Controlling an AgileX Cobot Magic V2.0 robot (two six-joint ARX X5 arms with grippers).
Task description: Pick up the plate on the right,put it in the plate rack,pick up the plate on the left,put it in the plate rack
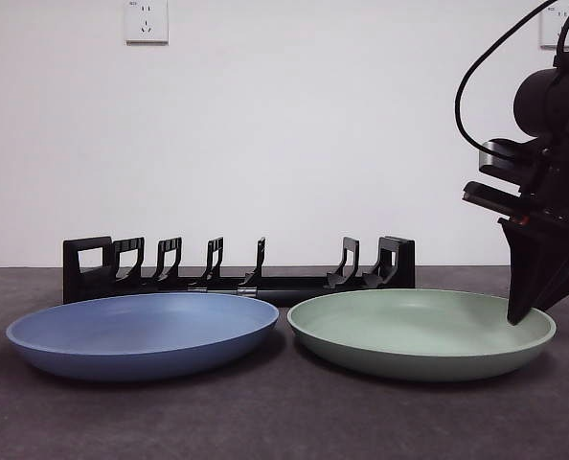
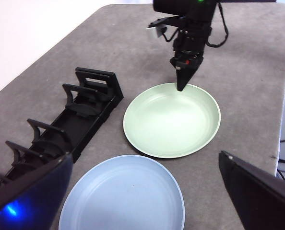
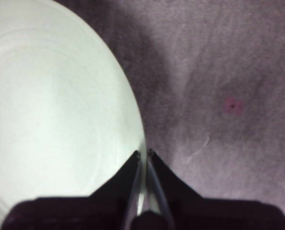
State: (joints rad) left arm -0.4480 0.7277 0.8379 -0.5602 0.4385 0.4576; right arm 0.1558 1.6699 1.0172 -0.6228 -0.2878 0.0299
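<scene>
Right gripper: you see its jaws pinched on the green plate rim.
Left gripper: jaws spread, waiting above the blue plate.
Plate rack: behind both plates.

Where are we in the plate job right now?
Nothing is racked yet: the plate rack holds no plates. In hand: the right gripper has its jaws closed on the rim of the green plate, which sits on the table. Left: racking it, then the blue plate. The left gripper waits, open.
</scene>
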